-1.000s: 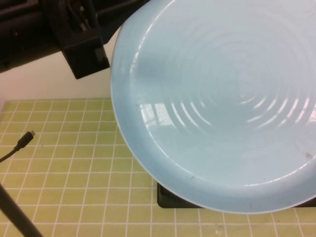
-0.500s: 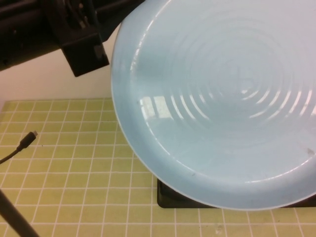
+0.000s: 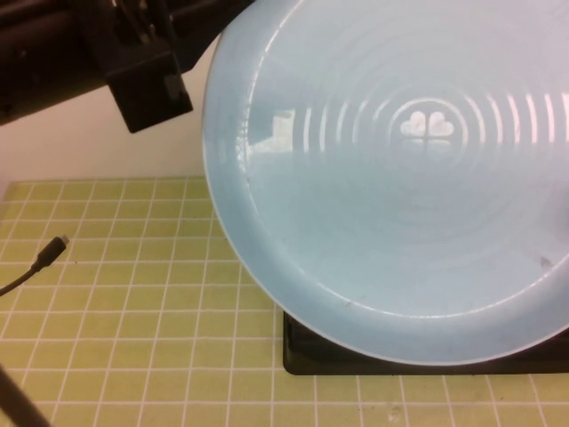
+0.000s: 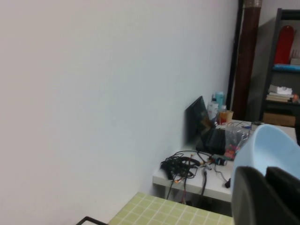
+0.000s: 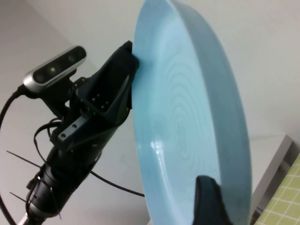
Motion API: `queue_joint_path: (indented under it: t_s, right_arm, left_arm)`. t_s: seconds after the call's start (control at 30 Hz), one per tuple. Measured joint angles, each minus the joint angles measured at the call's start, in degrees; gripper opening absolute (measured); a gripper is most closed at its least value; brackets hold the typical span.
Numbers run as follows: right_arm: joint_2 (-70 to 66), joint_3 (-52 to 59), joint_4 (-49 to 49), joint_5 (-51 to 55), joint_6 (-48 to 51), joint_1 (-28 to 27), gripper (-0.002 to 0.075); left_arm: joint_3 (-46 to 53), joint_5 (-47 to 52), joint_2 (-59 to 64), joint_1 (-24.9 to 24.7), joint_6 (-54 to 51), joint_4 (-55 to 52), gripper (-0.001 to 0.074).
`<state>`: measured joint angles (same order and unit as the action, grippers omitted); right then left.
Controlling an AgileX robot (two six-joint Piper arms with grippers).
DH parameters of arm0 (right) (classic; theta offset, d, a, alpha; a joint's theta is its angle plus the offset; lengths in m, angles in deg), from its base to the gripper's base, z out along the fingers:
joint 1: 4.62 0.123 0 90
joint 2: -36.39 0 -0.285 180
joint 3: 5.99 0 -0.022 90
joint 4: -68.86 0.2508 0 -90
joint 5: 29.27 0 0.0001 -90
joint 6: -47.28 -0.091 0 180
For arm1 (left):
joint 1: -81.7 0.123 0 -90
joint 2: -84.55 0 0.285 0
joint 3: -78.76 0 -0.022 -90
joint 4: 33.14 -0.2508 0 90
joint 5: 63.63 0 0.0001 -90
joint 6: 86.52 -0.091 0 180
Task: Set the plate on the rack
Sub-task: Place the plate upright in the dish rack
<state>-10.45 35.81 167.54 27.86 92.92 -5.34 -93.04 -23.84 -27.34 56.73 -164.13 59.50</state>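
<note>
High above the green mat [image 3: 133,311], the pale blue plate [image 3: 391,178] hangs tilted, its far-left rim clamped in the closed left gripper [image 5: 132,70]. The right gripper [image 5: 207,199] sits by another part of the rim; whether it grips cannot be told. Beneath lies a dark base [image 3: 307,356], possibly the rack; placing is not yet done.

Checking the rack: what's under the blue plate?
Only part of a black slab on the green mat shows beneath the plate; the rest is covered. Left gripper clamps its rim; right gripper sits at the rim.
</note>
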Motion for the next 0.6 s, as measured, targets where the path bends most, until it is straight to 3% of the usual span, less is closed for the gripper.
queue_joint_path:
  t_s: [0.13, 0.27, 0.4, 0.5, 0.6]
  right_arm:
    - [-0.8, 0.0, 0.1, 0.8, 0.1, 0.0, 0.0365]
    - [-0.8, 0.0, 0.1, 1.3, 0.6, 0.0, 0.0243]
    - [-0.8, 0.0, -0.4, 1.8, 3.0, 0.0, 0.0099]
    - [-1.0, 0.2, -1.0, 1.7, 3.3, 0.0, 0.0074]
    - [-1.1, 0.2, -1.3, 1.6, 3.4, 0.0, 0.0059]
  left_arm:
    - [0.0, 1.0, 0.0, 0.0, -0.3, 0.9, 0.0001]
    - [0.0, 3.2, 0.0, 0.0, -2.0, 0.3, 0.0044]
    - [0.0, 4.5, 0.0, 0.0, -2.7, -0.9, 0.0241]
    - [0.0, 6.2, 0.0, 0.0, -2.2, -0.9, 0.0407]
    - [0.0, 6.4, 0.0, 0.0, -0.3, -0.9, 0.0494]
